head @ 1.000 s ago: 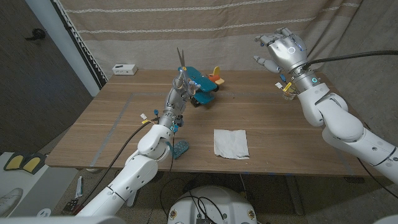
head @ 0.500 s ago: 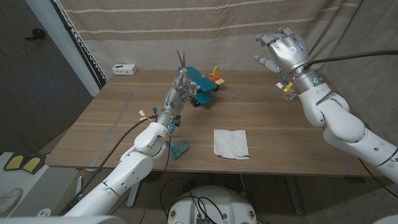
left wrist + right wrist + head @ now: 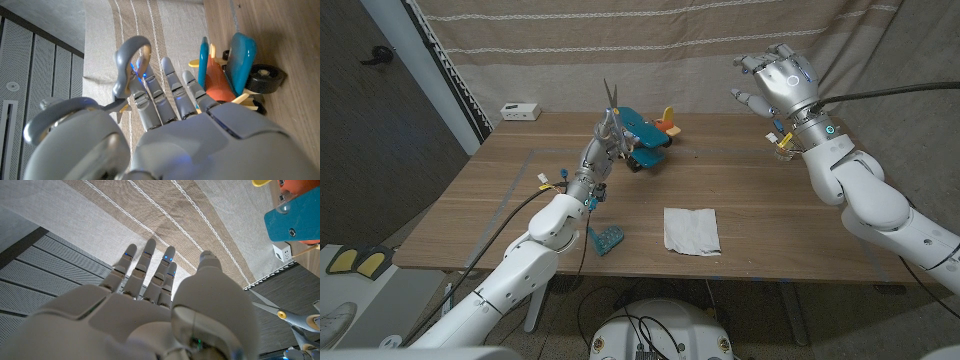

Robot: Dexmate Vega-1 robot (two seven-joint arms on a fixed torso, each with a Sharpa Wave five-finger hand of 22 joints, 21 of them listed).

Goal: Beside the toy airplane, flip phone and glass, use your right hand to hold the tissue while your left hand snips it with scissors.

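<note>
1. Right hand (image 3: 777, 82) is raised high over the table's far right corner, fingers spread and holding nothing; the tissue (image 3: 691, 229) lies on the wooden table (image 3: 480, 200) well below it and toward the near edge, so the move that matters is a long reach down and back toward the robot.
2. Left hand (image 3: 608, 137) grips the scissors (image 3: 611, 99) with the blades pointing straight up, close by the toy airplane (image 3: 645, 138). It is the nearer of the two to the tissue, which sits to its right and nearer the robot.
3. Tissue: a white, roughly square sheet lying flat, faintly creased, uncut as far as I can judge (the head view is too coarse for fine nicks).
4. Flip phone (image 3: 605, 239), a teal thing, lies at the near edge just left of the tissue.
5. Glass (image 3: 783, 149) is probably the small clear thing behind the right wrist.
</note>
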